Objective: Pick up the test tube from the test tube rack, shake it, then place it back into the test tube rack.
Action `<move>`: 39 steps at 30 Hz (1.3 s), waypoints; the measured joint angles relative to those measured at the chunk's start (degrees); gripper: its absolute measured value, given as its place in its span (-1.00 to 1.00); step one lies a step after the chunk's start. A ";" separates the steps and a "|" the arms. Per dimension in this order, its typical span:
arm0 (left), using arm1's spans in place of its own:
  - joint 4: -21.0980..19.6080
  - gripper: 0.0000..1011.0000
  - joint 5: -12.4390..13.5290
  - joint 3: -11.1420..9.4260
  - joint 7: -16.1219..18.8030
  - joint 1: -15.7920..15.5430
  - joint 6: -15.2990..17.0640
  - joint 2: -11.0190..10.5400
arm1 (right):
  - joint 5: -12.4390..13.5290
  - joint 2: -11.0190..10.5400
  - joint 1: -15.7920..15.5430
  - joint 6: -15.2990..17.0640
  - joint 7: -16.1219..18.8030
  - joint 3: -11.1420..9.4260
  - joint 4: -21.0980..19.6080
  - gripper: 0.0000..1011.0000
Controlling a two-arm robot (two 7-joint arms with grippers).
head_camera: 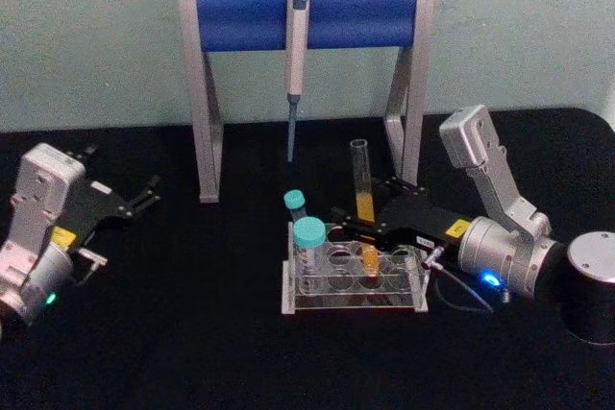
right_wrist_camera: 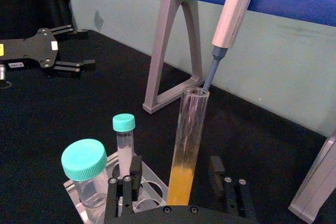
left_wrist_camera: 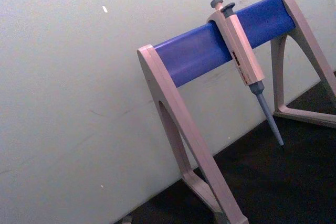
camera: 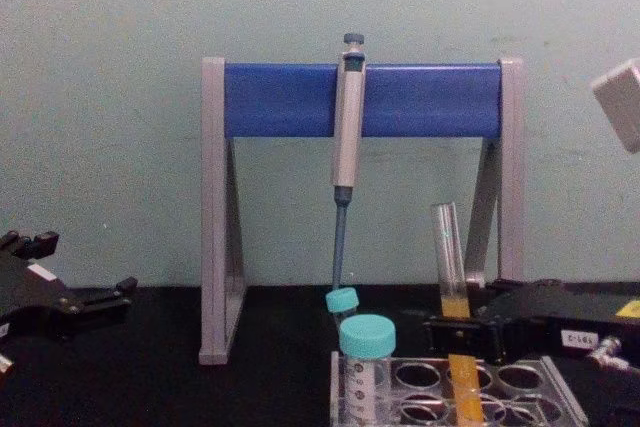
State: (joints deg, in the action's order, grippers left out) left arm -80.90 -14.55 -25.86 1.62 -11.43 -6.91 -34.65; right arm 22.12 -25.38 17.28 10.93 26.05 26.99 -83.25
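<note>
While the test tube (head_camera: 361, 180) stands in the test tube rack (head_camera: 288, 302), the right gripper (head_camera: 357, 228) is around it. The gripper reaches in from the right edge of the black table (head_camera: 192, 343). Its jaws are spread wide. One finger is on each side of the glass, and in the right wrist view there is a gap on both sides, so they are not pinching it.

The tube is tall and clear with no cap. It has orange-yellow liquid in its lower part. It leans a little and sits in a hole toward the right side of the rack. I cannot tell which row the hole is in.

The rack is see-through and sits near the middle of the table. A wide tube with a big teal cap (head_camera: 309, 235) stands at the left end of the rack. A thin tube with a small teal cap (head_camera: 294, 201) stands just behind it.

Near the back edge of the table is a grey stand with a blue bar (head_camera: 240, 16). A grey pipette (head_camera: 296, 55) hangs from the bar.

The left gripper (head_camera: 152, 191) is near the left edge of the table, well apart from the rack. Its jaws are spread and hold nothing.
</note>
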 joint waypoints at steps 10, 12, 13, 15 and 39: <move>0.00 0.98 0.00 0.00 0.00 0.00 0.00 0.00 | 0.04 0.00 0.00 -0.03 0.00 0.00 0.00 0.08; 0.00 0.98 0.00 0.00 0.00 0.00 0.00 0.00 | 0.05 0.00 0.00 -0.04 0.00 0.00 0.00 -0.04; 0.00 0.98 0.00 0.00 0.00 0.00 0.00 0.00 | 0.06 0.00 0.00 -0.04 0.00 0.00 0.00 -0.12; 0.00 0.98 0.00 0.00 0.00 0.00 0.00 0.00 | 0.07 0.00 0.00 -0.05 0.00 0.00 0.00 -0.25; 0.00 0.98 0.00 0.00 0.00 0.00 0.00 0.00 | 0.09 0.00 0.00 -0.07 0.01 0.00 0.00 -0.55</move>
State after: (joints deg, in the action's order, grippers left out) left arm -80.90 -14.55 -25.86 1.62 -11.43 -6.91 -34.65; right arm 22.21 -25.38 17.28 10.86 26.06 26.99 -83.25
